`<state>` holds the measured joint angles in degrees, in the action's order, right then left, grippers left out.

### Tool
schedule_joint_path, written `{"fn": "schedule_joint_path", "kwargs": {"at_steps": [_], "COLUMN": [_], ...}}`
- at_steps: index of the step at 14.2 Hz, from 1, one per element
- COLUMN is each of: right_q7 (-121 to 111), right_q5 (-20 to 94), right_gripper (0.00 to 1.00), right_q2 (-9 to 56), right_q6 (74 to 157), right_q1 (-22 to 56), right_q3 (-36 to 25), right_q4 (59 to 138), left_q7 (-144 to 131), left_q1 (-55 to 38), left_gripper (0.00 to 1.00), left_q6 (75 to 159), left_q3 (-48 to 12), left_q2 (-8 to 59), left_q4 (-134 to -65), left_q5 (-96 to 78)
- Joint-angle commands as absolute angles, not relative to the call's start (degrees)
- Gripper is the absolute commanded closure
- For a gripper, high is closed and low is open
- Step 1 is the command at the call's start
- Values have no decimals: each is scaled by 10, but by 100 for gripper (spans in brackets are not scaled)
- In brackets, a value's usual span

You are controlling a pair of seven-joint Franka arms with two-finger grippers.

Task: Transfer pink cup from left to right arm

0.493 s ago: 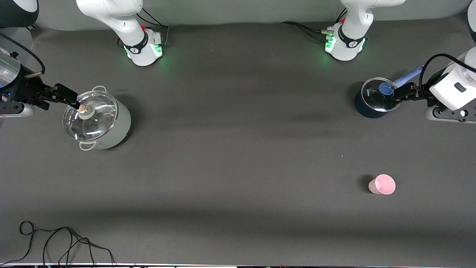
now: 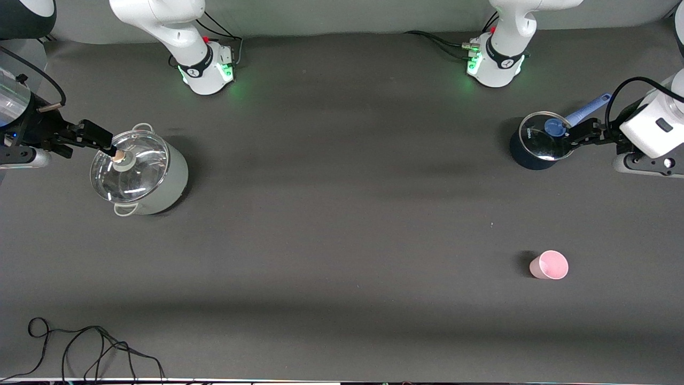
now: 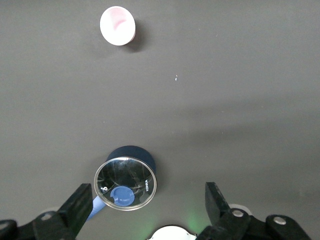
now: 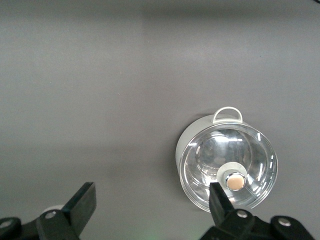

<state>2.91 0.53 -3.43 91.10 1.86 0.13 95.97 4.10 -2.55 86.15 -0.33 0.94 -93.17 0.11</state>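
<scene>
The pink cup (image 2: 549,265) stands upright on the dark table, toward the left arm's end and nearer to the front camera than the saucepan. In the left wrist view the pink cup (image 3: 117,25) shows from above, rim up. My left gripper (image 2: 580,133) hangs open over the blue-handled dark saucepan (image 2: 539,141), well apart from the cup. In its own view the left gripper (image 3: 147,196) holds nothing. My right gripper (image 2: 99,140) hangs open at the other end, over the lidded pale pot (image 2: 140,174). The right gripper (image 4: 152,196) is empty too.
The saucepan (image 3: 126,182) carries a glass lid with a blue knob, and the pot (image 4: 227,167) a glass lid with a round knob. A black cable (image 2: 80,347) lies at the table's front corner by the right arm's end. The arm bases (image 2: 208,69) (image 2: 494,67) stand along the back.
Both arms have shifted only very slightly. The cup, the pot and the saucepan have stayed where they were.
</scene>
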Motion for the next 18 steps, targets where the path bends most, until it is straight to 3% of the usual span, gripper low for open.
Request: {"fn": "schedule_joint_path", "kwargs": {"at_steps": [1, 6, 12, 18], "right_q7": [22, 23, 30, 25], "right_q5": [16, 17, 17, 16], "right_gripper": [0, 0, 0, 0], "right_q2": [-35, -34, -34, -33], "right_q6": [909, 897, 894, 894], "right_q1": [15, 14, 14, 13], "right_q3": [4, 4, 4, 3], "right_q4": [959, 959, 959, 955], "left_q7": [64, 350, 673, 934], "left_q1": [-26, 3, 120, 229], "left_gripper": [0, 0, 0, 0], "left_q6": [866, 918, 986, 987], "left_q3": [-3, -3, -4, -4], "left_q2": [24, 90, 169, 300], "left_q4": [-905, -825, -821, -824], "left_q5": [10, 1, -177, -361]}}
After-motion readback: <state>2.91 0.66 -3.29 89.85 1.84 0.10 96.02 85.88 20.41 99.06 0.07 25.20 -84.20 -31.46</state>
